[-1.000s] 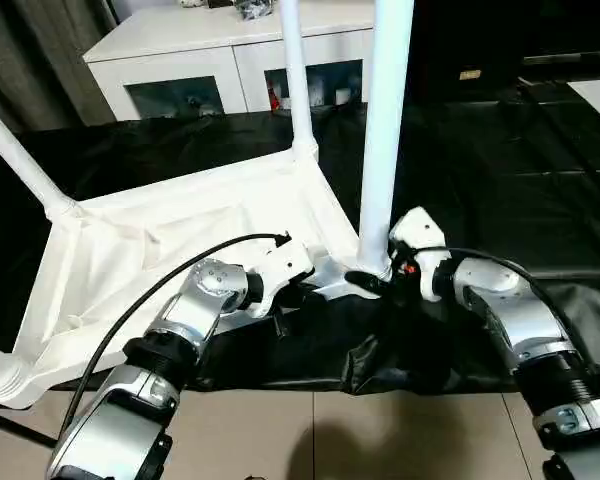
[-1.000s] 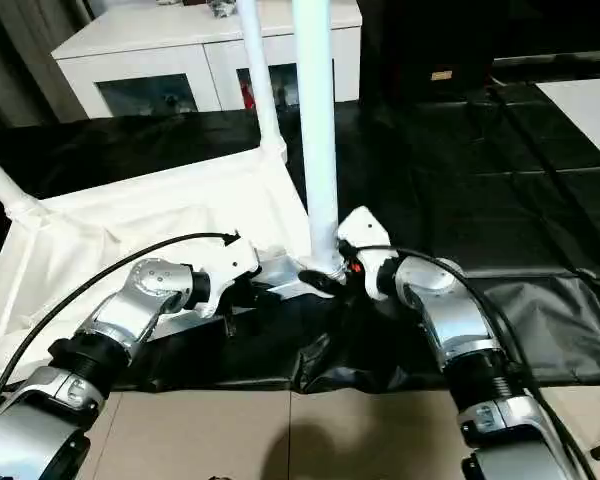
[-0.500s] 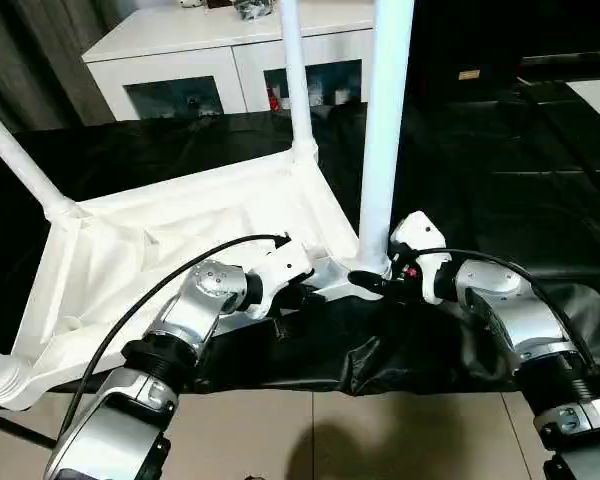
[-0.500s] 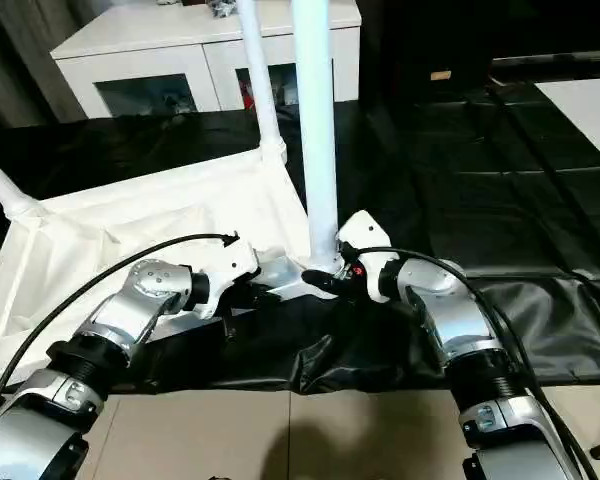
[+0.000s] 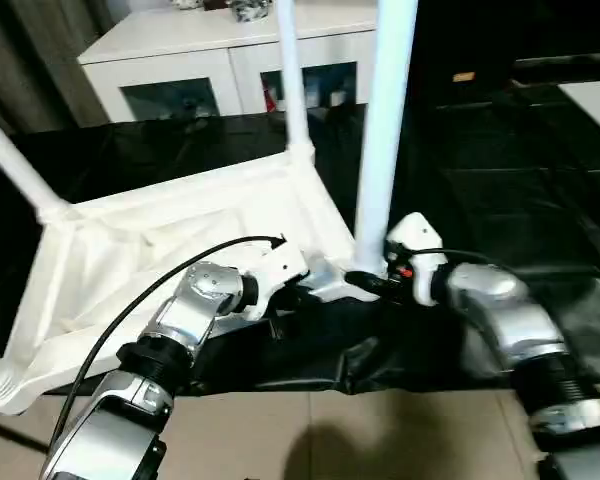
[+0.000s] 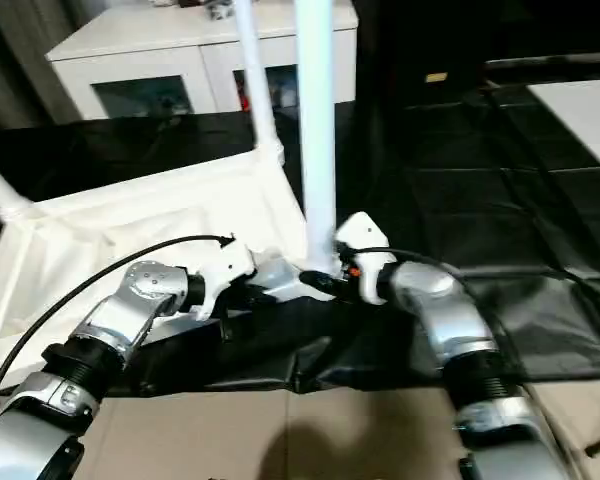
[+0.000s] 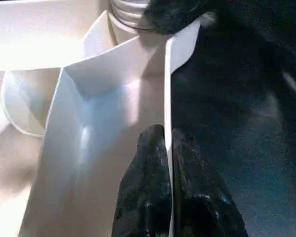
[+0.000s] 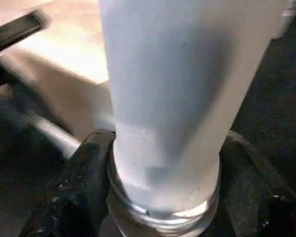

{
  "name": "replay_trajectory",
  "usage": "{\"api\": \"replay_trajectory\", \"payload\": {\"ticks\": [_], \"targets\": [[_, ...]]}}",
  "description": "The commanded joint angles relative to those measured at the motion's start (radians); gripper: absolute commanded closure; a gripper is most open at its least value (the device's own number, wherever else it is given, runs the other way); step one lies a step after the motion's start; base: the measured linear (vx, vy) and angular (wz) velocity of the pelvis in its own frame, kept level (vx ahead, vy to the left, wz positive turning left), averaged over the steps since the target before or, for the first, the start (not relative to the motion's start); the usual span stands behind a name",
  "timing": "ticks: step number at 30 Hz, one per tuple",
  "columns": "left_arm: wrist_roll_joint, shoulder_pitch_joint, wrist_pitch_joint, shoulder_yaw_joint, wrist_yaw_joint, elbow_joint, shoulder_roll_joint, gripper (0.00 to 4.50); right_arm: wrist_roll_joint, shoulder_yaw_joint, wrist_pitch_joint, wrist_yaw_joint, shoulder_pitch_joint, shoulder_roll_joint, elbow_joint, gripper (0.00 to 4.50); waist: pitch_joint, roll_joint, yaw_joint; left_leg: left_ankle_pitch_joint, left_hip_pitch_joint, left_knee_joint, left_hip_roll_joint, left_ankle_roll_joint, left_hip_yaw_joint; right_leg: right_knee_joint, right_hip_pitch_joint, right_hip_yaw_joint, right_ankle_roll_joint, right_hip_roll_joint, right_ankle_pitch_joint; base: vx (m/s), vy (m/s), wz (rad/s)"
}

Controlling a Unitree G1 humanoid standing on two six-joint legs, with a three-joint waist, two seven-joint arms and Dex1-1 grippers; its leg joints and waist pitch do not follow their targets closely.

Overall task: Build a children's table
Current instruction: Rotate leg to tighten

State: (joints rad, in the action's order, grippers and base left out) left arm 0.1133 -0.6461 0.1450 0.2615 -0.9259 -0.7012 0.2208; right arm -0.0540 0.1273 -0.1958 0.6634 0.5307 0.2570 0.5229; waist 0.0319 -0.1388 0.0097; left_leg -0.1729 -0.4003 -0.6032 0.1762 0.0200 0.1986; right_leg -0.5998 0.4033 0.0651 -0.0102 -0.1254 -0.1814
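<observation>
The white tabletop [image 5: 150, 250] lies upside down on a black cloth, ribbed underside up. Four legs stand in its corner sockets: a near one [image 5: 380, 150], a far one [image 5: 292, 80] and two at the left [image 5: 15, 165]. My left gripper [image 5: 300, 285] is shut on the tabletop's thin front rim [image 7: 168, 89], one black finger [image 7: 145, 163] on each side of the wall. My right gripper [image 5: 365, 283] is closed around the base of the near leg [image 8: 177, 89] just above its socket, with a finger [image 8: 84, 182] pressed to each side.
A white cabinet [image 5: 200, 70] with dark glass doors stands behind the table. The black cloth [image 5: 500, 170] covers the work table to the right and bunches up under my wrists. Bare tiled floor [image 5: 310, 430] shows in front.
My right gripper's fingers have closed in onto the base of the near leg. The left gripper keeps its hold on the rim. The picture has shifted slightly.
</observation>
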Motion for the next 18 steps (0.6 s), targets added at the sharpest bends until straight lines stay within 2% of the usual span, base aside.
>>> {"api": "replay_trajectory", "payload": {"ticks": [1, 2, 3, 6, 7, 8, 10, 11, 13, 14, 16, 17, 18], "targets": [[-0.006, 0.007, 0.028, -0.021, 0.049, -0.034, -0.01, 4.5, 0.016, -0.035, -0.049, -0.132, 0.013, -0.023, 0.059, 1.8, -0.062, 0.026, -0.001, -0.24, 0.018, 0.073, 0.033, -0.085, -0.026, 0.071, -0.044, -0.014, 0.227, -0.021, -0.235, 0.0, 0.0, 0.0], [-0.006, -0.023, 0.048, -0.042, 0.119, -0.07, -0.037, 4.5, 0.029, -0.054, -0.052, -0.259, 0.017, -0.082, 0.082, 1.8, -0.062, 0.026, -0.006, -0.265, 0.024, 0.075, 0.035, -0.066, -0.024, 0.074, -0.039, -0.018, 0.228, -0.02, -0.247, 0.0, 0.0, 0.0], [-0.008, -0.035, 0.057, -0.052, 0.149, -0.085, -0.049, 4.5, 0.039, -0.057, -0.048, -0.307, 0.018, -0.103, 0.091, 1.8, -0.061, 0.026, -0.006, -0.277, 0.026, 0.077, 0.034, -0.056, -0.025, 0.075, -0.039, -0.018, 0.226, -0.02, -0.256, 0.0, 0.0, 0.0], [-0.01, -0.057, 0.064, -0.067, 0.199, -0.111, -0.068, 4.5, 0.053, -0.056, -0.042, -0.367, 0.025, -0.131, 0.113, 1.81, -0.06, 0.025, -0.006, -0.309, 0.025, 0.079, 0.033, -0.048, -0.025, 0.079, -0.039, -0.018, 0.215, -0.021, -0.269, 0.0, 0.0, 0.0], [-0.012, -0.104, 0.075, -0.092, 0.304, -0.164, -0.109, 4.5, 0.065, -0.065, -0.019, -0.484, 0.054, -0.189, 0.169, 1.81, -0.058, 0.023, -0.01, -0.332, 0.025, 0.081, 0.031, -0.04, -0.024, 0.082, -0.034, -0.019, 0.21, -0.022, -0.289, 0.0, 0.0, 0.0], [-0.013, -0.119, 0.075, -0.099, 0.337, -0.183, -0.122, 4.5, 0.068, -0.068, -0.013, -0.519, 0.066, -0.205, 0.19, 1.81, -0.058, 0.02, -0.011, -0.347, 0.028, 0.083, 0.03, -0.026, -0.028, 0.084, -0.036, -0.017, 0.204, -0.022, -0.307, 0.0, 0.0, 0.0], [-0.015, -0.138, 0.071, -0.109, 0.385, -0.212, -0.141, 4.5, 0.061, -0.086, 0.01, -0.576, 0.095, -0.228, 0.239, 1.81, -0.057, 0.021, -0.013, -0.362, 0.026, 0.086, 0.03, -0.022, -0.03, 0.088, -0.037, -0.016, 0.198, -0.022, -0.307, 0.0, 0.0, 0.0], [-0.015, -0.16, 0.059, -0.116, 0.438, -0.246, -0.163, 4.5, 0.039, -0.119, 0.036, -0.643, 0.139, -0.259, 0.309, 1.81, -0.058, 0.019, -0.015, -0.371, 0.028, 0.085, 0.029, -0.02, -0.03, 0.088, -0.034, -0.016, 0.198, -0.023, -0.304, 0.0, 0.0, 0.0], [-0.015, -0.171, 0.05, -0.12, 0.458, -0.261, -0.174, 4.5, 0.033, -0.132, 0.055, -0.674, 0.159, -0.273, 0.341, 1.81, -0.059, 0.02, -0.015, -0.371, 0.025, 0.086, 0.028, -0.028, -0.03, 0.088, -0.037, -0.016, 0.2, -0.024, -0.284, 0.0, 0.0, 0.0], [-0.014, -0.184, 0.036, -0.119, 0.468, -0.276, -0.185, 4.5, 0.029, -0.147, 0.075, -0.695, 0.185, -0.293, 0.377, 1.81, -0.062, 0.024, -0.013, -0.356, 0.024, 0.084, 0.028, -0.039, -0.029, 0.087, -0.039, -0.016, 0.203, -0.026, -0.264, 0.0, 0.0, 0.0], [-0.013, -0.187, 0.032, -0.116, 0.467, -0.277, -0.187, 4.5, 0.028, -0.149, 0.08, -0.691, 0.19, -0.296, 0.382, 1.81, -0.063, 0.023, -0.012, -0.335, 0.022, 0.082, 0.028, -0.052, -0.029, 0.086, -0.041, -0.016, 0.207, -0.028, -0.241, 0.0, 0.0, 0.0], [-0.014, -0.184, 0.018, -0.112, 0.443, -0.276, -0.184, 4.5, 0.024, -0.145, 0.098, -0.647, 0.191, -0.294, 0.38, 1.81, -0.065, 0.029, -0.006, -0.294, 0.018, 0.078, 0.029, -0.078, -0.027, 0.081, -0.045, -0.016, 0.214, -0.03, -0.202, 0.0, 0.0, 0.0], [-0.013, -0.183, 0.015, -0.11, 0.437, -0.274, -0.183, 4.5, 0.022, -0.144, 0.1, -0.636, 0.19, -0.293, 0.378, 1.81, -0.065, 0.028, -0.005, -0.283, 0.018, 0.078, 0.029, -0.086, -0.026, 0.082, -0.044, -0.016, 0.216, -0.03, -0.192, 0.0, 0.0, 0.0]]}}
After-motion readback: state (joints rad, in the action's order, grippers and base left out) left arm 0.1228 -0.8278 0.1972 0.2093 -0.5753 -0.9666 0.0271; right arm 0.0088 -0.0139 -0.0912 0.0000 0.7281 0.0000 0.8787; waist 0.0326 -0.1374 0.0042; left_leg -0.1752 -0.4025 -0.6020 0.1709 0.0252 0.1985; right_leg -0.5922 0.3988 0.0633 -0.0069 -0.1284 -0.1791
